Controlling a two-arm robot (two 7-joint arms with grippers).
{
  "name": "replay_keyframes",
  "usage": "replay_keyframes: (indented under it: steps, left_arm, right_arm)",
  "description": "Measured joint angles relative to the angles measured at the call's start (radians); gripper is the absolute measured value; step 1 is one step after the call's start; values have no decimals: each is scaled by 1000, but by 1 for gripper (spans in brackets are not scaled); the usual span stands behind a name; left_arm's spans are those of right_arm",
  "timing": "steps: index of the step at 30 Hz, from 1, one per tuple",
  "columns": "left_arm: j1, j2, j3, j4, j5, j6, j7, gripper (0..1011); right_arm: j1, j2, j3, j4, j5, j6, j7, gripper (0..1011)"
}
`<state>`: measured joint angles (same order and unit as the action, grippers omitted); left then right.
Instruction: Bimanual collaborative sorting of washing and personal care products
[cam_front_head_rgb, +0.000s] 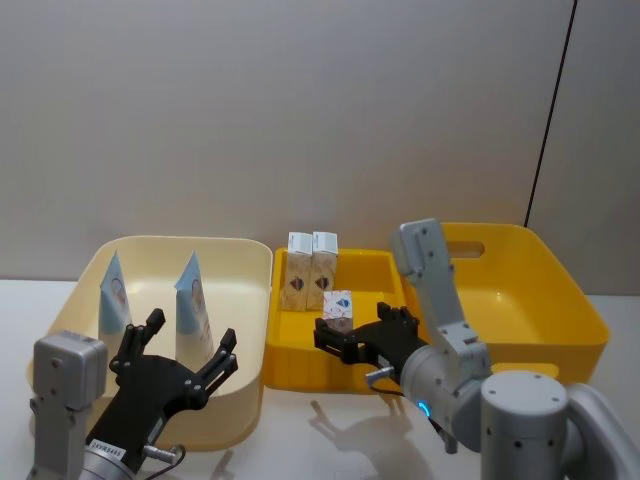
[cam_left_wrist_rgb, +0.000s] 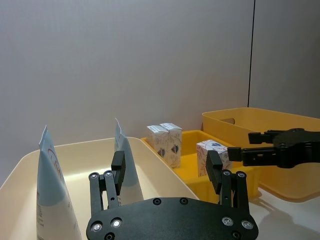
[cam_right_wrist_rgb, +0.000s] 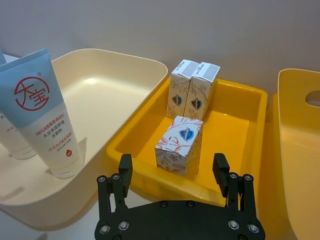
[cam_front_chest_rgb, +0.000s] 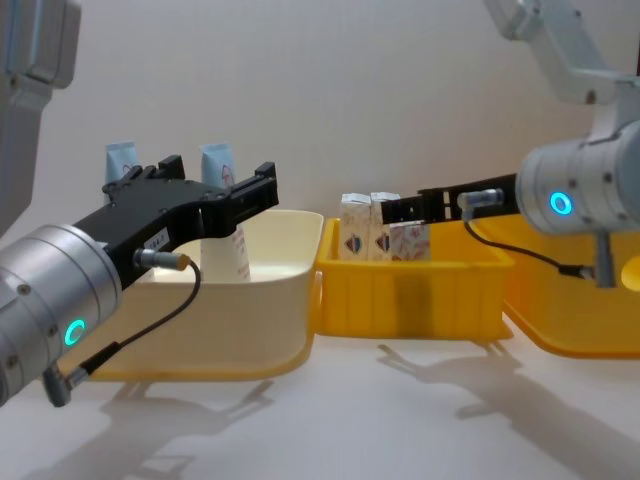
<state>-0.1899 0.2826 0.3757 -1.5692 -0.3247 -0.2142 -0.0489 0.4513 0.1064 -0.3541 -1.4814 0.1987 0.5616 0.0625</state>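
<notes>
Log two tubes (cam_front_head_rgb: 113, 295) standing cap-down in the cream bin (cam_front_head_rgb: 180, 243), crimped ends up, apart from each other. Count three cartons (cam_front_chest_rgb: 358, 230) in the small yellow bin (cam_front_head_rgb: 365, 258): a pair (cam_front_head_rgb: 311, 270) touching side by side at the back wall, and a single carton (cam_front_head_rgb: 338, 307) nearer the front. Note the large yellow bin (cam_front_head_rgb: 560, 290) just to the right.

Find the left gripper (cam_front_head_rgb: 190, 335) spread wide with nothing in it, poised over the near part of the cream bin, close to the tubes. Find the right gripper (cam_front_head_rgb: 352, 338) likewise wide apart and empty, at the near edge of the small yellow bin, lined up on the single carton; cannot tell whether touching it.

Judge the cartons light and stiff-sided but crushable: take across two flat opposite faces at mid-height, with a gentle squeeze. Judge the tubes soft, glossy and probably slippery, easy to tip on their small caps: take across the broad faces, above the cap and below the thin crimp. Expect the pair to topple if nudged.
</notes>
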Motion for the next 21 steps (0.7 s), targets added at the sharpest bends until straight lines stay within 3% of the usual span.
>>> replay_keyframes:
  steps: [21]
  left_arm:
    - [0, 0, 0, 0, 0, 0, 0, 1002]
  right_arm:
    - [126, -78, -4, 221, -29, -6, -17, 1001]
